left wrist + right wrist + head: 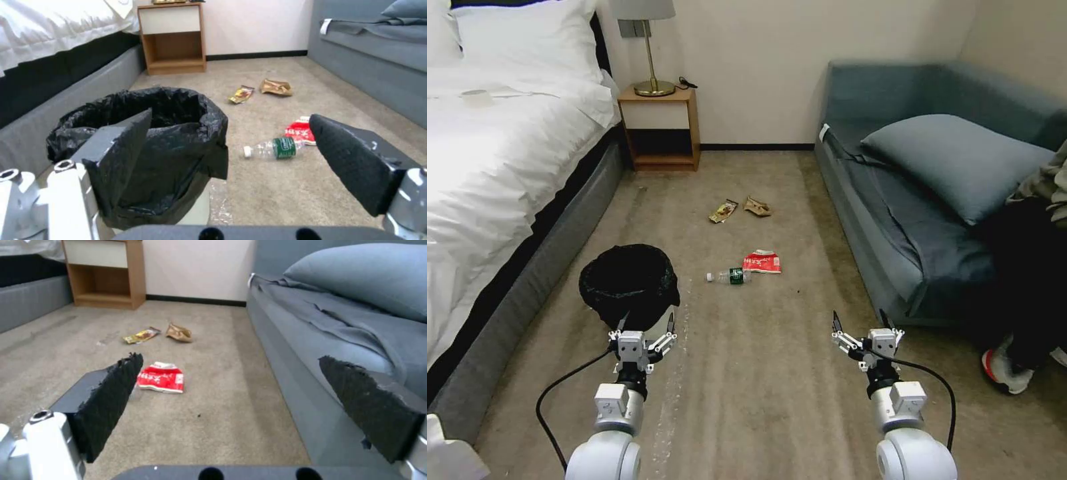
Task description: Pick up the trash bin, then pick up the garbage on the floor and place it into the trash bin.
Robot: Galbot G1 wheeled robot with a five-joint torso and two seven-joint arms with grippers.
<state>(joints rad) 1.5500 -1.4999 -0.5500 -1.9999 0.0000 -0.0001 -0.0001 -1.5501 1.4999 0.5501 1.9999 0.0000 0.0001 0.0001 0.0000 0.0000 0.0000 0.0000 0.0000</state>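
A: Where does the trash bin stand?

B: On the carpet beside the bed, just ahead of the left gripper. The head view shows its round mouth, lined with a black bag. The left wrist view adds what the head view hides: the bag hangs loose down the near side, and a strip of the bin's white body shows below it.

A: Does the left gripper hold it?

B: No. Its fingers are spread wide and grip nothing. In the left wrist view one pad overlaps the near side of the bag, while the other pad hangs over bare carpet. Whether that first pad touches the bag cannot be told.

A: And the garbage?

B: All four pieces lie on the carpet. The clear bottle with a green label lies on its side, its end touching the red-and-white packet. Farther off, toward the nightstand, the gold-brown wrapper lies just beside the tan paper wad. The right wrist view shows the packet past one pad, but the bottle is hidden there.

A: The right gripper?

B: It hovers over open carpet near the sofa, fingers spread wide and empty. Its wrist view shows the sofa's front edge running close alongside the far pad. A grey-blue cushion lies on the seat.
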